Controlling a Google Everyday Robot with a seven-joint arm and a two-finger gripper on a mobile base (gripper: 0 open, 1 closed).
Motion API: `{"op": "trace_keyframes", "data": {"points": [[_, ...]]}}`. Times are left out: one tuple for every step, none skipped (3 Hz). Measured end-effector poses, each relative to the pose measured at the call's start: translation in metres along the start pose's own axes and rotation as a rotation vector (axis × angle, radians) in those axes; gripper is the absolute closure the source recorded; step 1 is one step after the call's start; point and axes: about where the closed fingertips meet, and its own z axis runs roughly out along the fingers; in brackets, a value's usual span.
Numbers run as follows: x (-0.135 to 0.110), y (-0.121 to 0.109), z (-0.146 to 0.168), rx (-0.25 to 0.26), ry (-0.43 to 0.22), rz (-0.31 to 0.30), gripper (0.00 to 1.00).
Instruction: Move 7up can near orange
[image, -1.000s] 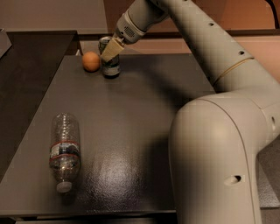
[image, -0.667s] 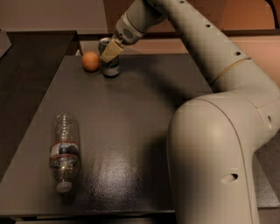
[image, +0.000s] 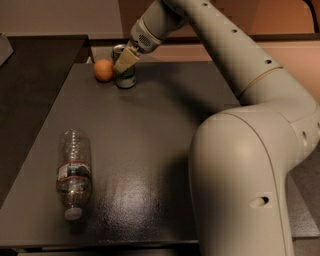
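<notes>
7up can (image: 125, 79) stood upright on dark worktop (image: 165, 125), just right of the orange (image: 103, 70), very close, contact unclear. Claw (image: 124, 62) sat at the can, its tan tip lying over the can's upper front; how far open it was, or whether it gripped the can, could not be told. Clear plastic bottle (image: 74, 173) lay on its side well apart from the orange, toward the worktop's near edge, cap end nearest that edge.

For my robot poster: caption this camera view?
Claw at the can, beside the orange, far across the table; bottle lies nearer.
</notes>
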Motion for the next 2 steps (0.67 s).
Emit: {"op": "trace_keyframes", "data": {"points": [[0.0002,0.0008,0.0038,-0.005,0.002,0.0,0.0],[0.0002,0.0008,0.004,-0.006,0.002,0.0,0.0]]}}
